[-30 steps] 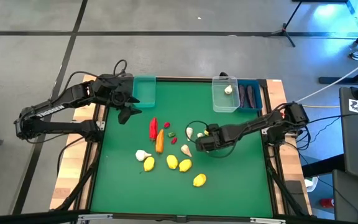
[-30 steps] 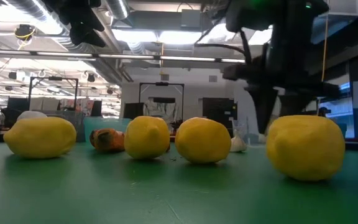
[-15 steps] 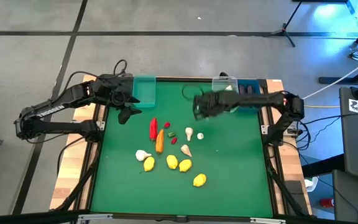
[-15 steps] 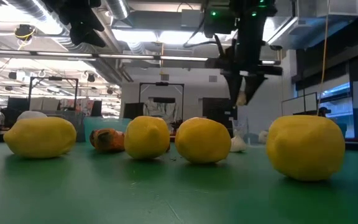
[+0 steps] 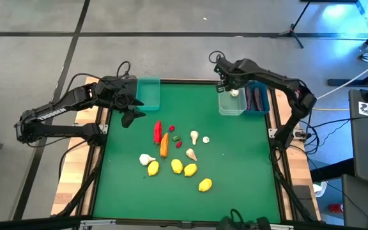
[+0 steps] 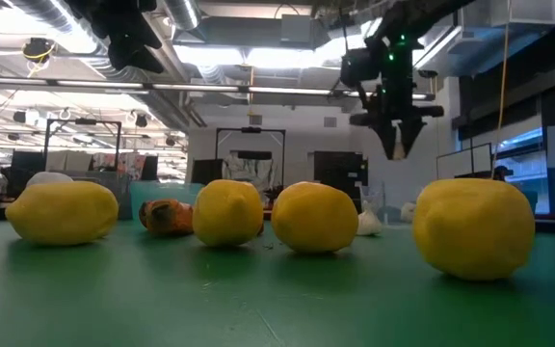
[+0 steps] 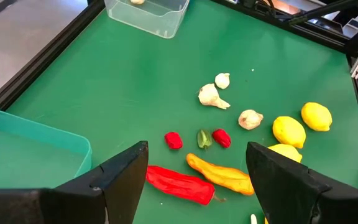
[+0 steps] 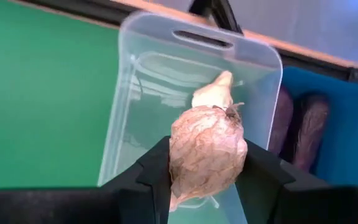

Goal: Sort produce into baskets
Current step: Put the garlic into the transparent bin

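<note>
Right wrist view: right gripper [image 8: 207,171] clamps garlic bulb [image 8: 206,151] above clear bin [image 8: 166,99]

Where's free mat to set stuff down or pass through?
Free: the green mat right of the four yellow lemons, and the strip between the teal plastic bin and clear plastic bin. Crowded: mid-table, around the red pepper, orange carrot and white garlic bulbs.

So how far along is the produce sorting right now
Done: one garlic bulb lies in the clear bin, and two eggplants are in the blue bin.

In hand: the right pincer holds another garlic above the clear bin. The left pincer waits open by the teal bin.

Left: four lemons, four garlic bulbs, pepper, carrot and berries.
</note>
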You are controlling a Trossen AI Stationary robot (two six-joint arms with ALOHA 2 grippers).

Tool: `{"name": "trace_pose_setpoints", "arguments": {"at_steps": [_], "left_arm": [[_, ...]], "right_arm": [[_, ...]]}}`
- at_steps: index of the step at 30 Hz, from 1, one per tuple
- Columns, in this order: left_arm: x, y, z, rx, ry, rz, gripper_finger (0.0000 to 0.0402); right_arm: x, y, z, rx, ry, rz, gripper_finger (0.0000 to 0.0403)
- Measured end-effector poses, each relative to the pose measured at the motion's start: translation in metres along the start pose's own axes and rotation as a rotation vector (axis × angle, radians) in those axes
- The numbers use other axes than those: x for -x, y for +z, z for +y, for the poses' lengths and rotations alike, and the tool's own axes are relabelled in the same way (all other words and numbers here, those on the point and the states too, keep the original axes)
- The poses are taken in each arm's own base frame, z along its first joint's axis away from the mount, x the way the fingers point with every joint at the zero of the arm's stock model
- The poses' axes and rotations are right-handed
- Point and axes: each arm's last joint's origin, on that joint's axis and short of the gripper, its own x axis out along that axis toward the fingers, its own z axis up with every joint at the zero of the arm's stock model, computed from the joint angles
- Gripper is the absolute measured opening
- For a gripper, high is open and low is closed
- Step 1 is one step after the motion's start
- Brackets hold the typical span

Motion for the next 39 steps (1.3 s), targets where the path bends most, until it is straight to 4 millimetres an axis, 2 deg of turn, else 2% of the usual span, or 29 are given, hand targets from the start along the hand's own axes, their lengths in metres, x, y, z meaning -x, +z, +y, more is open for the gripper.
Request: {"name": "trace_pose_setpoints", "arguments": {"at_steps": [14,25,34,39], "left_arm": [[0.000,0.000,0.001,0.008,0.044,-0.003,0.0267],[0.000,0.000,0.001,0.020,0.049,-0.004,0.0267],[0.000,0.000,0.001,0.020,0.051,-0.004,0.0267],[0.000,0.000,0.001,0.011,0.052,0.002,0.0267]], "right_arm": [[-0.047,0.004,-0.012,0.006,0.066,0.008,0.0143],[-0.051,0.012,-0.018,0.018,0.094,-0.018,0.0145],[-0.051,0.012,-0.018,0.020,0.092,-0.018,0.0219],[-0.049,0.013,-0.018,0.020,0.093,-0.019,0.0226]]}}
